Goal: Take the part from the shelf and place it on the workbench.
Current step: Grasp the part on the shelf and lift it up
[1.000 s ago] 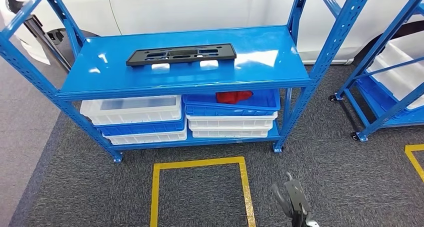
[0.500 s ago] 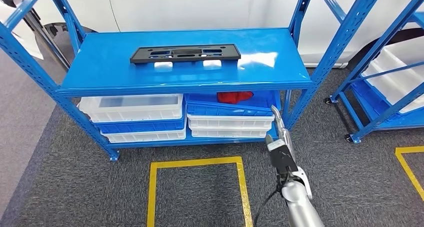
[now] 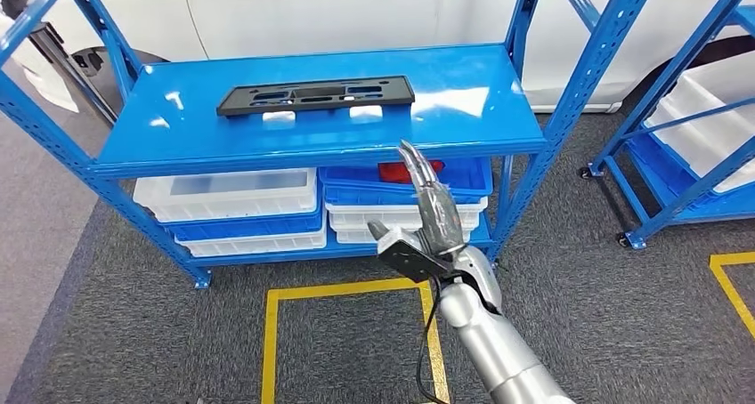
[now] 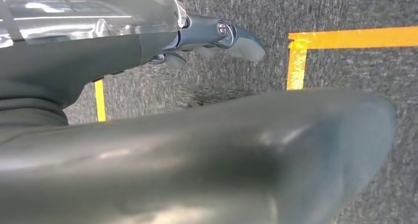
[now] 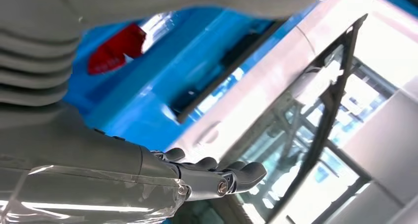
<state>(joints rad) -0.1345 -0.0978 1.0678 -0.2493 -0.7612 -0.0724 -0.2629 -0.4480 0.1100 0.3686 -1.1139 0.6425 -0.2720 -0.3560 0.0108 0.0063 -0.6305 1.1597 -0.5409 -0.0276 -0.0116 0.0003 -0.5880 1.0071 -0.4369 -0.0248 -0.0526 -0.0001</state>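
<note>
The part [image 3: 315, 96], a long flat black plastic piece with cut-outs, lies flat on the top board of the blue shelf [image 3: 463, 124], toward the rear and left of centre. Nothing touches it. In the right wrist view the same part [image 5: 217, 76] shows as a dark strip on the blue board.

The right hand [image 3: 427, 222] is raised in front of the shelf, below the front edge of the top board and well apart from the part. Its fingers are extended upward and apart, and it holds nothing: the hand is released. The right wrist view agrees: the fingers [image 5: 212, 172] are stretched out with nothing between them.

The left hand [image 4: 207, 36] hangs over the grey carpet [image 4: 345, 7]. Its fingers are loosely apart with nothing in them, so it too is released.

Under the top board, the lower level holds stacked white and blue bins [image 3: 236, 210]. A red item [image 3: 401, 171] lies in the upper blue bin on the right side, just behind the raised right hand as seen from the head view. Yellow tape [image 3: 347, 290] marks a rectangle on the carpet in front of the shelf. A white car [image 3: 303, 12] stands behind the shelf. A second blue rack [image 3: 685, 137] stands to the right.
</note>
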